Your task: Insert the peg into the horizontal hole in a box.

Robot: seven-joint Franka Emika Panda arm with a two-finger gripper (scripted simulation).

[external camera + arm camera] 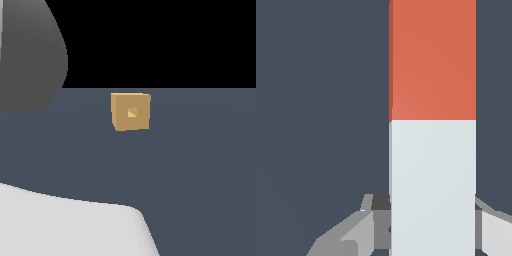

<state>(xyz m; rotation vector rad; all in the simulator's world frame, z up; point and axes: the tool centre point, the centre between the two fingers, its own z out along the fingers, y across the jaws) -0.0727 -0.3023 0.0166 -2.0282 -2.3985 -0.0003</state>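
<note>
The box [131, 112] is a tan cube standing on the dark floor in the middle of the exterior view. Its small square hole [132, 113] faces the camera. The peg [432, 100] fills the wrist view from close up, one half orange-red, the other white. My gripper [432, 222] sits around the white half. A grey finger [378, 220] lies against one side of the peg and another finger [493, 227] against the opposite side, with no gap showing. Neither the peg nor the gripper shows in the exterior view.
A large grey rounded arm part [30, 55] covers the upper part of the exterior view's left. A white arm body [65, 225] covers the lower left. The blue-grey floor [200, 160] runs back to a black background.
</note>
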